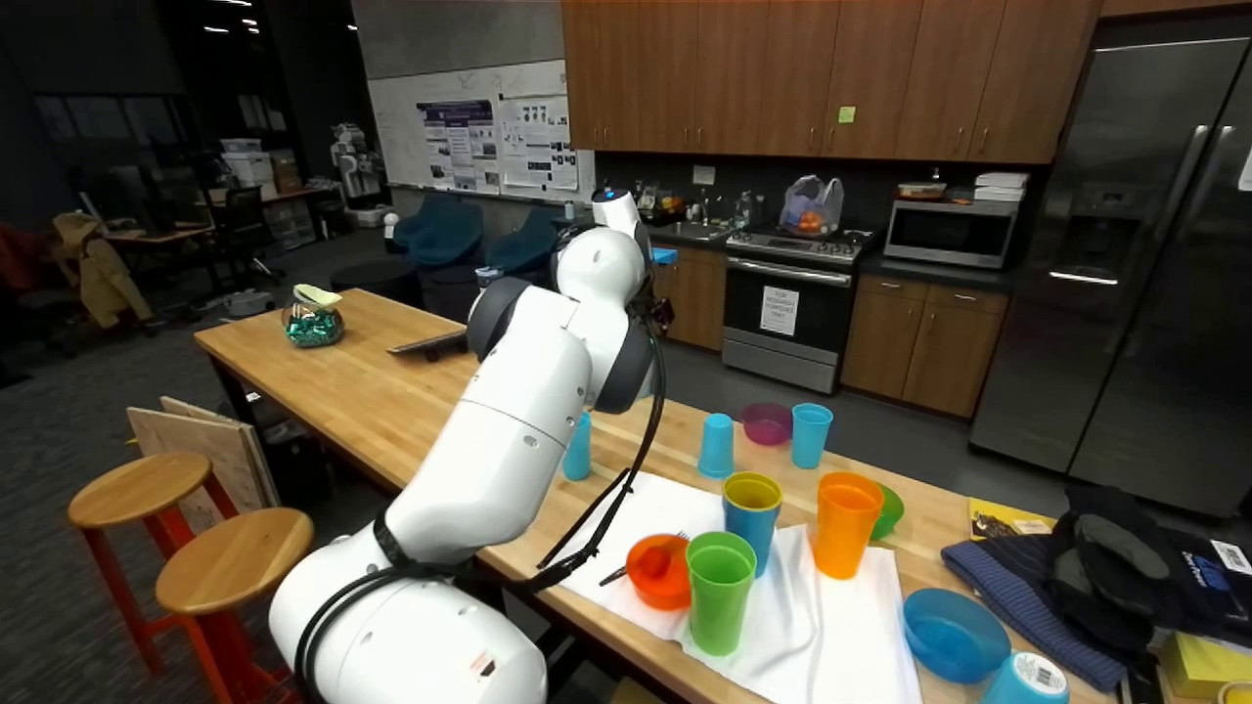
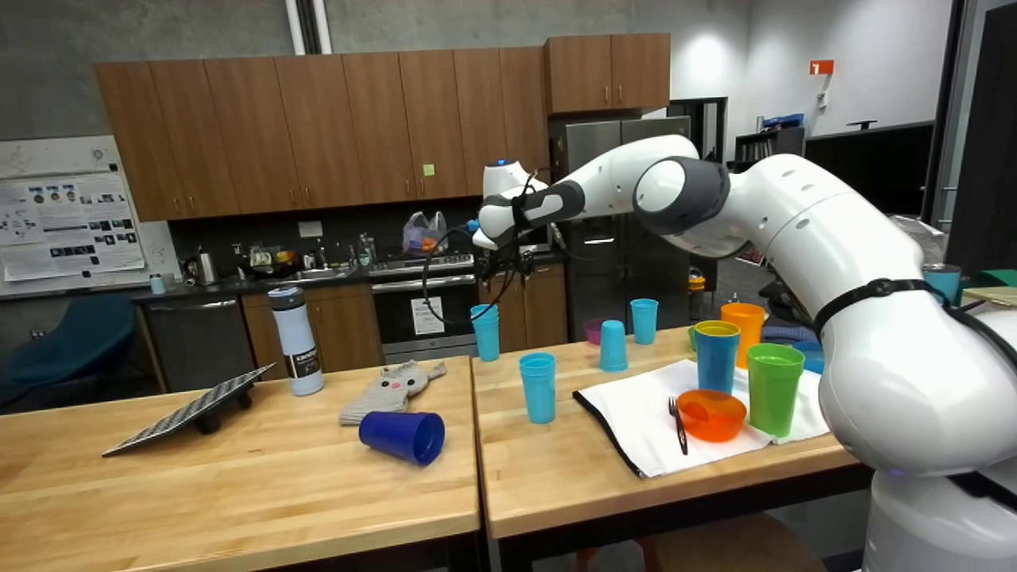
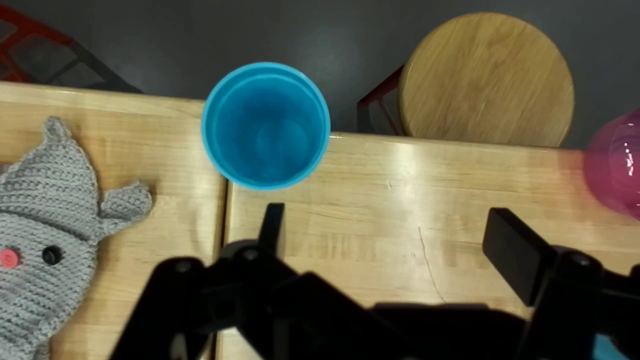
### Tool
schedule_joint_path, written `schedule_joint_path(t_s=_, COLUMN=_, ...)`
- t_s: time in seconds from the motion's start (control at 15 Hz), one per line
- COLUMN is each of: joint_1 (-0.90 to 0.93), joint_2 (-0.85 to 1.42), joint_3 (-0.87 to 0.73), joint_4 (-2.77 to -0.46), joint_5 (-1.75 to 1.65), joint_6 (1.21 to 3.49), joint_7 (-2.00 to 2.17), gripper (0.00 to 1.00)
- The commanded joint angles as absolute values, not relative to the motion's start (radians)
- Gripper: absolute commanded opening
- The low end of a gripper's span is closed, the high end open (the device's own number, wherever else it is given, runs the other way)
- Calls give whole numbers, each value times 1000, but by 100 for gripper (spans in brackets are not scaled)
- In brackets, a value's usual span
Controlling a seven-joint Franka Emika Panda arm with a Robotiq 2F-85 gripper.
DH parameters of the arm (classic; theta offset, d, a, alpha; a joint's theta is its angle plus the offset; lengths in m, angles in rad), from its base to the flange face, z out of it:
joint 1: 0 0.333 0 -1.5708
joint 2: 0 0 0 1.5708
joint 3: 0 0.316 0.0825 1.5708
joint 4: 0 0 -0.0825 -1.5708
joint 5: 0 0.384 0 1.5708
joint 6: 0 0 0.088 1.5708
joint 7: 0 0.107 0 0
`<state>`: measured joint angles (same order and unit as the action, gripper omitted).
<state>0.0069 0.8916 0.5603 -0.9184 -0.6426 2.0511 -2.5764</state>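
In an exterior view, a left bench [image 2: 262, 477] and a right bench [image 2: 548, 477] abut. The left bench bears, left to right, a panel [image 2: 187, 411], a bottle [image 2: 295, 342] and a doll [image 2: 389, 389]; a cup on its side [image 2: 397, 437] lies before the doll. On the right bench, a cloth [image 2: 636, 421] likewise bears a fork [image 2: 681, 433], a bowl [image 2: 715, 429] and a tumbler [image 2: 776, 389]; a second tumbler [image 2: 717, 357] stands behind the bowl. A corner cup [image 2: 486, 334] stands at this bench's rear edge, near the left bench. In the wrist view, the pincer [image 3: 387, 227] is on that cup's near side, the doll left, a second bowl [image 3: 617, 162] right, a stool [image 3: 487, 77] beyond the edge.
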Motion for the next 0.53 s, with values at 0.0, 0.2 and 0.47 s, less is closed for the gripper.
schedule_joint_path(t_s=0.0, joint_1=19, joint_2=903, joint_3=551, joint_4=-875, joint_5=-641, joint_6=2010, joint_7=-2571, gripper=100)
schedule_joint_path(t_s=0.2, joint_1=21, joint_2=910, joint_3=552, joint_4=-868, joint_5=-641, joint_6=2012, joint_7=-2572, gripper=100)
schedule_joint_path(t_s=0.47, joint_1=32, joint_2=935, joint_3=555, joint_4=-843, joint_5=-637, joint_6=2009, joint_7=-2584, gripper=100)
